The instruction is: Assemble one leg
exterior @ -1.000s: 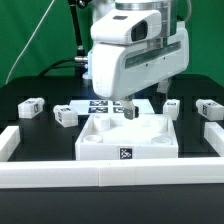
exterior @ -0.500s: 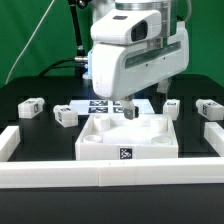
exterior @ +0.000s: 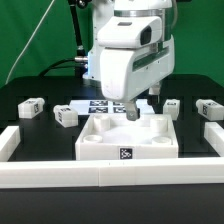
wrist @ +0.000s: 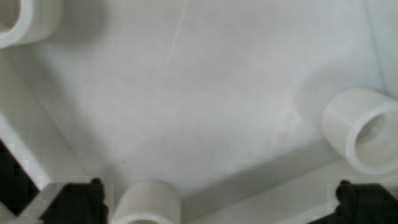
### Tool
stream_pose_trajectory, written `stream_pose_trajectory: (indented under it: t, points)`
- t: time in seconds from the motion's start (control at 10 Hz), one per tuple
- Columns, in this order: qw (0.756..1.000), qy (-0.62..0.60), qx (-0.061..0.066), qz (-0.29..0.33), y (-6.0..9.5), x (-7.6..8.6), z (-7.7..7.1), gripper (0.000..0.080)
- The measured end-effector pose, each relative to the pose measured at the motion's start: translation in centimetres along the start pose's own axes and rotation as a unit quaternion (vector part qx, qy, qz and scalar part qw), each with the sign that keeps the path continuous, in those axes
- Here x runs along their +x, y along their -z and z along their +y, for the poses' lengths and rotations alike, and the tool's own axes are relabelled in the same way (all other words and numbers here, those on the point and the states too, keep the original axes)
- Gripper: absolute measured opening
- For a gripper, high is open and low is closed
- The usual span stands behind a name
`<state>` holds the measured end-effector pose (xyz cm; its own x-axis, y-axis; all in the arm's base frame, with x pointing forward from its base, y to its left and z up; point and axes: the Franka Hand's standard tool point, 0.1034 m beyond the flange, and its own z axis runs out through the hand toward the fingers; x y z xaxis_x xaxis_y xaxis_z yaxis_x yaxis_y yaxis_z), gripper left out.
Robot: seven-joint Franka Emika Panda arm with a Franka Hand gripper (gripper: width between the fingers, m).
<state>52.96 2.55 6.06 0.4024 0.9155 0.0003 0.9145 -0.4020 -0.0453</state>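
Several small white legs with marker tags lie on the black table: two at the exterior view's left (exterior: 30,106) (exterior: 66,116) and two at its right (exterior: 172,106) (exterior: 208,107). My gripper (exterior: 132,113) hangs over the back of the large white tray-like piece (exterior: 100,146), away from every leg. In the wrist view my gripper (wrist: 217,202) is open and empty, its dark fingertips (wrist: 71,200) wide apart just above the tray's white inner surface (wrist: 196,100). Round white sockets (wrist: 368,125) and a short post (wrist: 143,203) of the tray show there. No leg shows in the wrist view.
The marker board (exterior: 100,105) lies behind the tray, partly hidden by my gripper. A low white wall (exterior: 110,176) runs along the front and up both sides (exterior: 8,142) of the work area. A green backdrop stands behind.
The gripper body has turned about its vertical axis and looks narrower now. The fingers stay at the same spot over the tray. No leg has moved.
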Motion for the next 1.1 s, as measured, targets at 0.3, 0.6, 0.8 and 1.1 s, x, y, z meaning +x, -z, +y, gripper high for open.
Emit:
stream_pose_trajectory:
  t: [0.3,0.6,0.8,1.1]
  points:
    - [0.999,0.035,0.003,-0.013,-0.3,0.1,-0.5,0.0650]
    - [0.999,0.036,0.002,-0.013,-0.3,0.0,-0.5,0.0650]
    - [0.994,0.110,-0.014,-0.003,-1.1,-0.6,-2.0,0.0650]
    - [0.980,0.197,-0.017,-0.026,-2.5,0.1,-4.2,0.0650]
